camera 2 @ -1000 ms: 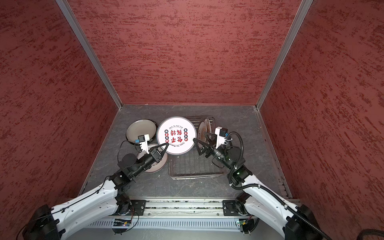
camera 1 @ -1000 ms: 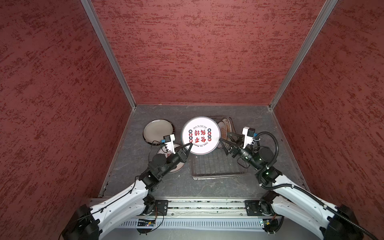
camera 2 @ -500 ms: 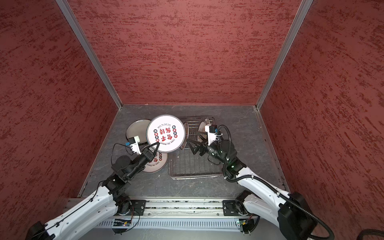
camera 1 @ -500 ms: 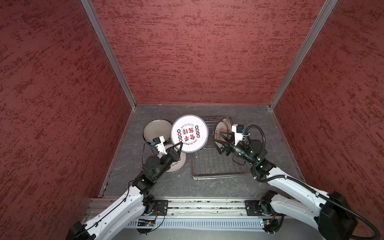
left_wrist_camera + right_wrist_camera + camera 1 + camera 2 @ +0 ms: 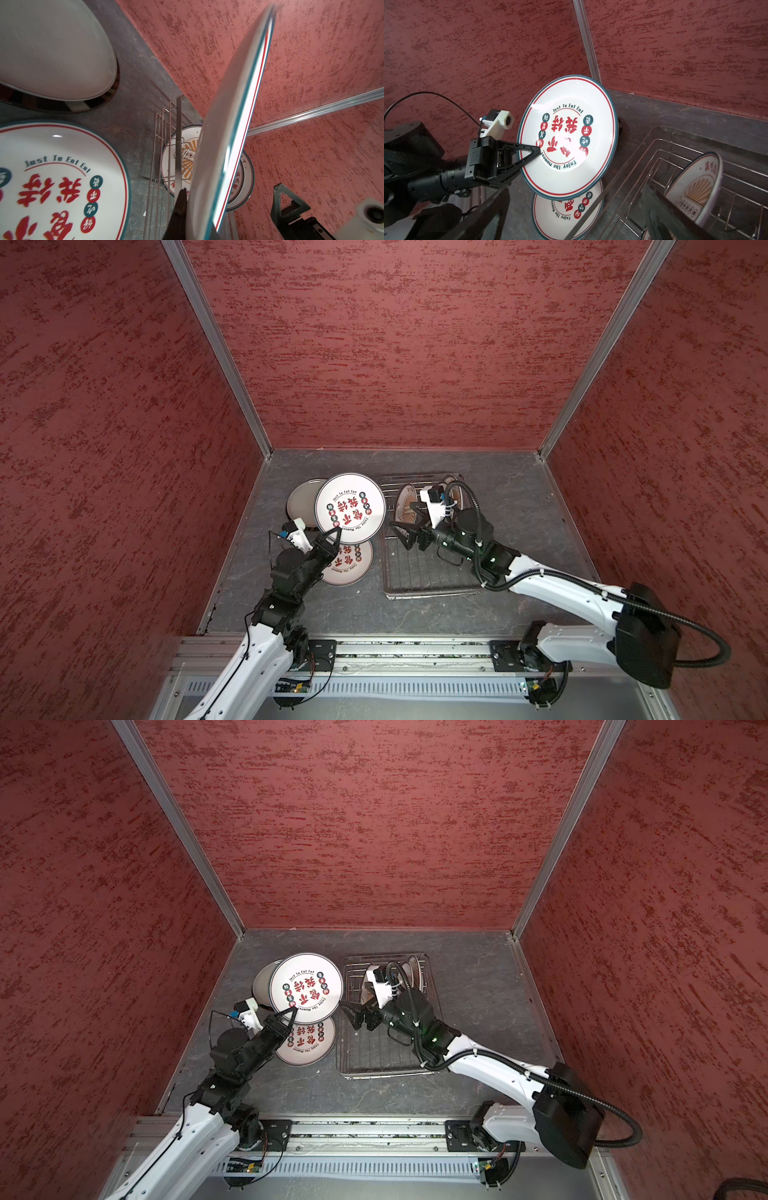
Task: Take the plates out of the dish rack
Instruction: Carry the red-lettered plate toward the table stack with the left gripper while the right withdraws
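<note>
Right wrist view gives the clearest look at the grip: the left gripper [image 5: 538, 152] is clenched on the lower rim of a white plate with red characters [image 5: 569, 135], holding it tilted in the air with its face toward the rack. Over the last second that plate has travelled leftward. It was over the left side of the dish rack [image 5: 424, 576], and in both top views it now hangs clear of the rack. It sits above a matching plate [image 5: 349, 570] lying flat on the grey table [image 5: 519, 531], and partly over the off-white plate [image 5: 300, 499] farther back. The right gripper [image 5: 401, 516], its jaws spread wide and holding nothing, has meanwhile swung in over the far part of the rack. It is now just beside the sunburst plate [image 5: 406, 506] standing upright among the prongs, with a second upright plate [image 5: 245, 180] behind that one. As I judge it, one plate is out and on its way to the plates on the left, at least two remain in the rack, and the right arm is already lining up for the next. The held plate is pinched at its edge only, so setting it on the matching plate likely calls for a slow tilt to flat before the fingers let go.
</note>
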Motion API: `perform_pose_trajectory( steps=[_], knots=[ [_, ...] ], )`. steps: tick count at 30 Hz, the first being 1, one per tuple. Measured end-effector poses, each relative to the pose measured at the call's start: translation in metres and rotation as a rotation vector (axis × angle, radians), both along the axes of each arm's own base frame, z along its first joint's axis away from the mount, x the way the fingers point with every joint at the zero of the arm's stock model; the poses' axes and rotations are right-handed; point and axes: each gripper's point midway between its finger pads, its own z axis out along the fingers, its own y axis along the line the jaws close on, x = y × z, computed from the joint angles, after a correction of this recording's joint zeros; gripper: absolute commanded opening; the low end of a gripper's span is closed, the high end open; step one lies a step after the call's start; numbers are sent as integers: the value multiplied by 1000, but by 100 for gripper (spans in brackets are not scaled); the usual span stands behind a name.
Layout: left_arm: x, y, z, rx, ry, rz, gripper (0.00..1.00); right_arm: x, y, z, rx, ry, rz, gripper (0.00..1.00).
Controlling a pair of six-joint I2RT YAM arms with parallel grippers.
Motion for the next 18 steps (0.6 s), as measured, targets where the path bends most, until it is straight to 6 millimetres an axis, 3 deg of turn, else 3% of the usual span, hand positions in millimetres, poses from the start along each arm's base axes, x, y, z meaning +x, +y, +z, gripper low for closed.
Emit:
perform_pose_trajectory(
  steps=[18],
  knots=[
    [-22,33,-40,25,220,96,0,12,41,-36,-199,-18,-36,99]
  ],
)
